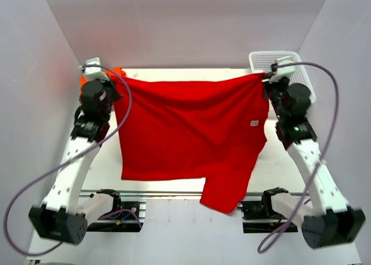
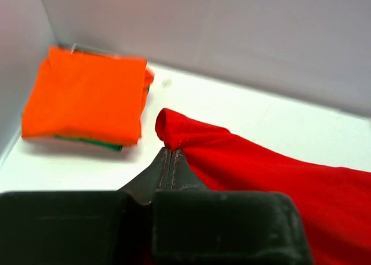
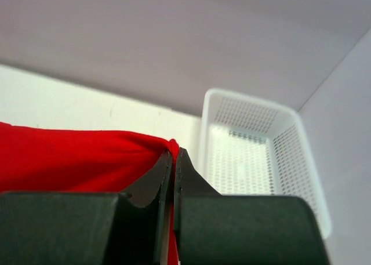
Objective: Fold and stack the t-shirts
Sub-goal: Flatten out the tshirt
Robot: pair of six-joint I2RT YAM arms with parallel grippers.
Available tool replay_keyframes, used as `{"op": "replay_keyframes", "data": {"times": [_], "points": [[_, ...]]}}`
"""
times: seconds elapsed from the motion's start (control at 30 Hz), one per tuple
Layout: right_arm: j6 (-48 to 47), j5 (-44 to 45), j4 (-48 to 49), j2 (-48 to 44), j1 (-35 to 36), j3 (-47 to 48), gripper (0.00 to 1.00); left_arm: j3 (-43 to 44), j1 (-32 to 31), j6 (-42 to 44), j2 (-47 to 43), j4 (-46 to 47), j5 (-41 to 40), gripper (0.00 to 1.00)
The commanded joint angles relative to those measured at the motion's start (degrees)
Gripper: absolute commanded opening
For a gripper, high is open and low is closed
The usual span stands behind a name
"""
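The red t-shirt (image 1: 191, 131) hangs stretched between my two grippers above the table, its lower part drooping past the near edge; a small white tag (image 1: 254, 123) shows near its right side. My left gripper (image 1: 119, 80) is shut on the shirt's far left corner (image 2: 174, 131). My right gripper (image 1: 266, 76) is shut on the far right corner (image 3: 171, 146). A folded orange shirt (image 2: 87, 94) lies on a folded green one (image 2: 87, 142) in the far left corner; only an orange sliver (image 1: 116, 72) of it shows from above.
A white plastic mesh basket (image 1: 301, 71) stands at the far right corner, just beyond my right gripper; it also shows in the right wrist view (image 3: 290, 160). White walls close in the table (image 1: 110, 166) at back and sides.
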Motion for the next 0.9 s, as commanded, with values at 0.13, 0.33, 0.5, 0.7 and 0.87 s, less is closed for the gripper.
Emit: {"op": "replay_keyframes", "data": {"times": [0.13,0.33,0.5,0.7,0.87], "points": [[-2.03,0.72,12.06,10.95,-0.37,1.35,0.0,-2.02,0.26,-0.56,12.39,10.64,-4.91,0.0],[-2.73,0.98,13.46,27.28,-0.63,8.11,0.0,4.99,0.26,-0.56,29.44,11.87,-7.11,0.0],[-2.65,5.71,13.11,41.8,-0.54,18.66,0.0,15.1,1.41,-1.09,42.18,12.4,-7.11,0.0],[-3.08,9.42,12.15,55.33,-0.46,32.87,0.0,32.58,3.25,-1.09,59.67,9.51,-3.42,0.0],[-3.52,9.68,12.32,61.32,-0.37,37.56,0.0,45.51,3.78,-1.09,70.31,6.26,-1.31,0.0]]}}
